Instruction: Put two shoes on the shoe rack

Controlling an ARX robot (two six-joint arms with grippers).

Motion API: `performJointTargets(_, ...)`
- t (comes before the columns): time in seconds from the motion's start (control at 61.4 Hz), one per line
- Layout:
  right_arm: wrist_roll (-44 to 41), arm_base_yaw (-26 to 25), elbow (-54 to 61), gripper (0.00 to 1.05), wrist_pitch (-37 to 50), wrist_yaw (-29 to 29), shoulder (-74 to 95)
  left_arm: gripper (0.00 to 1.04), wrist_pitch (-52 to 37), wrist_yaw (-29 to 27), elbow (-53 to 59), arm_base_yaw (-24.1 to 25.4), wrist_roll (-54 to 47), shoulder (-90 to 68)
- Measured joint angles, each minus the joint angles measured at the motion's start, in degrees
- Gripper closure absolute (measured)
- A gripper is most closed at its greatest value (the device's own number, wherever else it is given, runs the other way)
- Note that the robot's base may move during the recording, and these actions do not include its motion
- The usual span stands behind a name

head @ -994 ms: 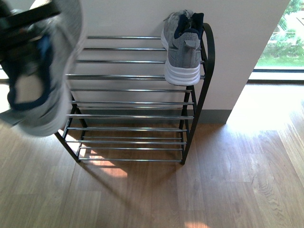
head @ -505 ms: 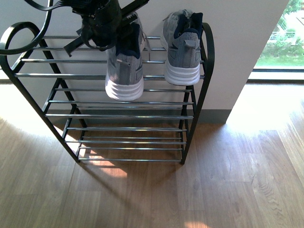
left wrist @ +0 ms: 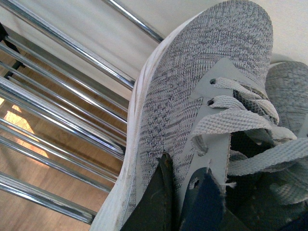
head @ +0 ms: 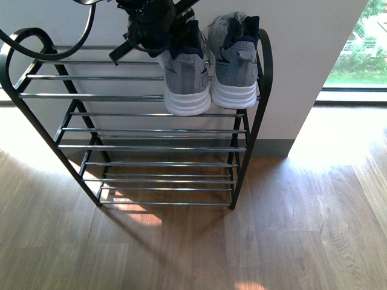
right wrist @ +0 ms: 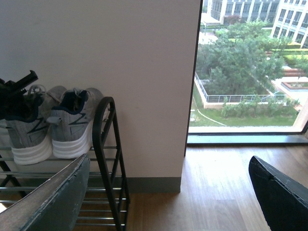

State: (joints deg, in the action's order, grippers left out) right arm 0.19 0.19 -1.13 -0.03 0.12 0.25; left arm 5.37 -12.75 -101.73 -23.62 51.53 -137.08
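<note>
The left jaws are pinched on the collar of the grey sneaker (head: pixel 186 78), with a dark finger (left wrist: pixel 162 202) pressed against the knit side near the lace eyelets. This grip leaves the sole free to meet the rods. The sneaker hangs directly below the jaws at the top tier of the shoe rack (head: pixel 264 78), toe toward the wall and heel outward. Its white sole sits level with that of the second sneaker (head: pixel 234 66), which stands on the same tier just beside the jaws on the right-arm side, the two close to touching. Whether the held sole already bears on the chrome rods (head: pixel 121 95) cannot be confirmed. Assessment: the second shoe is at its final position and release is not yet made. The right jaws are spread wide and empty, well apart from the rack, apparently to keep clear of the working arm. Risk: the heel overhangs the front rod and may tip on release.
</note>
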Motion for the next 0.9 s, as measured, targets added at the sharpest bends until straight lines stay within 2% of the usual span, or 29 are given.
performJointTargets(0.049, 0.0, 0.0, 0.0, 0.09, 0.0, 0.0, 0.0, 1.0, 0.0, 0.7, -0.5, 0.2, 0.2, -0.5)
performJointTargets(0.228, 0.0, 0.0, 0.0, 0.09, 0.0, 0.0, 0.0, 0.69, -0.4, 1.7, -0.7, -0.3, 0.2, -0.1)
performJointTargets(0.358, 0.0, 0.0, 0.0, 0.09, 0.0, 0.0, 0.0, 0.48, -3.0, 2.3, 4.5, -0.6, -0.6, 4.1)
performJointTargets(0.44, 0.0, 0.0, 0.0, 0.09, 0.0, 0.0, 0.0, 0.34, -7.3, 0.0, 11.1, -0.9, -3.9, 10.2)
performJointTargets(0.538, 0.0, 0.0, 0.0, 0.09, 0.0, 0.0, 0.0, 0.18, -13.6, -5.3, 18.6, -1.3, -10.0, 18.5)
performJointTargets(0.554, 0.0, 0.0, 0.0, 0.09, 0.0, 0.0, 0.0, 0.18, -14.8, -6.0, 19.3, -1.3, -11.3, 19.1)
performJointTargets(0.603, 0.0, 0.0, 0.0, 0.09, 0.0, 0.0, 0.0, 0.26, -27.3, -9.8, 24.5, -1.2, -20.3, 22.6)
performJointTargets(0.733, 0.0, 0.0, 0.0, 0.09, 0.0, 0.0, 0.0, 0.47, -52.0, -7.9, 41.1, 1.4, -39.5, 29.8)
performJointTargets(0.798, 0.0, 0.0, 0.0, 0.09, 0.0, 0.0, 0.0, 0.58, -58.1, -6.5, 49.0, 3.3, -44.1, 33.0)
performJointTargets(0.896, 0.0, 0.0, 0.0, 0.09, 0.0, 0.0, 0.0, 0.72, -61.8, -4.9, 57.8, 6.1, -47.8, 37.3)
